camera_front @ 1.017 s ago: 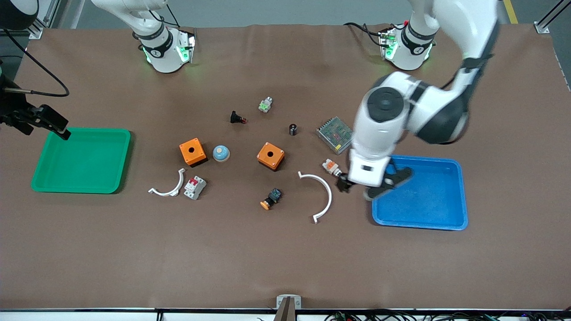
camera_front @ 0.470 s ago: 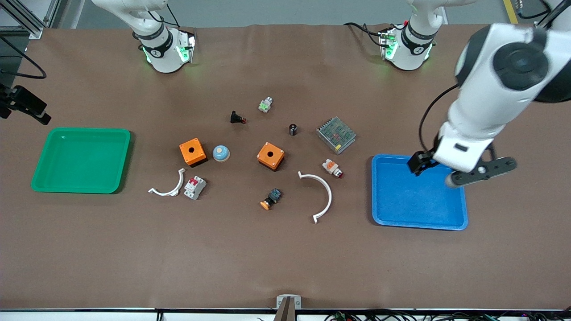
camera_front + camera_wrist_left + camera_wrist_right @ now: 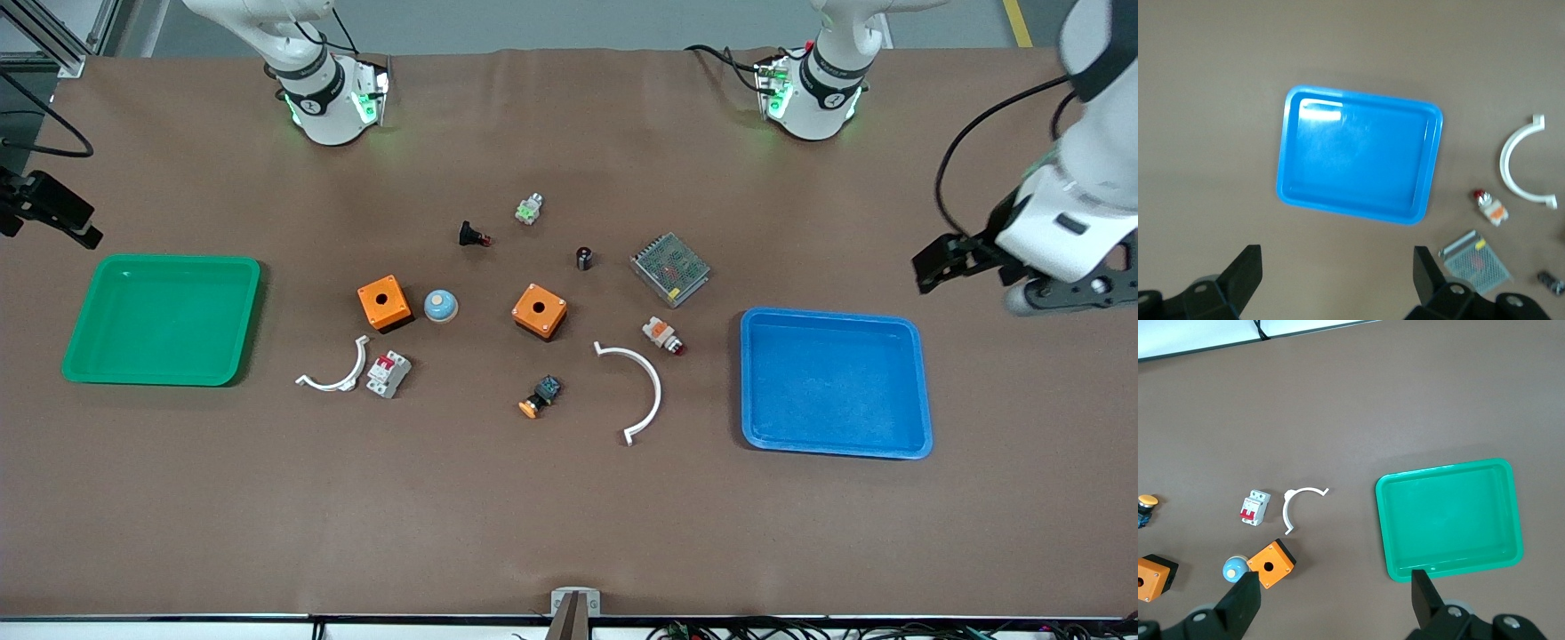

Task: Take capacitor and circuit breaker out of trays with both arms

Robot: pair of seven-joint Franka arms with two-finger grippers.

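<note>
While both grippers hang open — capacitor [image 3: 583,258] black cylinder | breaker [image 3: 388,373] blocky

I see the right gripper [image 3: 1335,600] up over bare table, fingers spread wide. Below it: green tray [image 3: 1449,555], breaker [image 3: 1255,509] just beside a white curved clip [image 3: 1297,507], orange box [image 3: 1272,563] close to a blue dome button [image 3: 1235,568].

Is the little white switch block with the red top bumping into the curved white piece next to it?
Apart. The right wrist view shows bare table between the breaker and the curved white piece.
</note>
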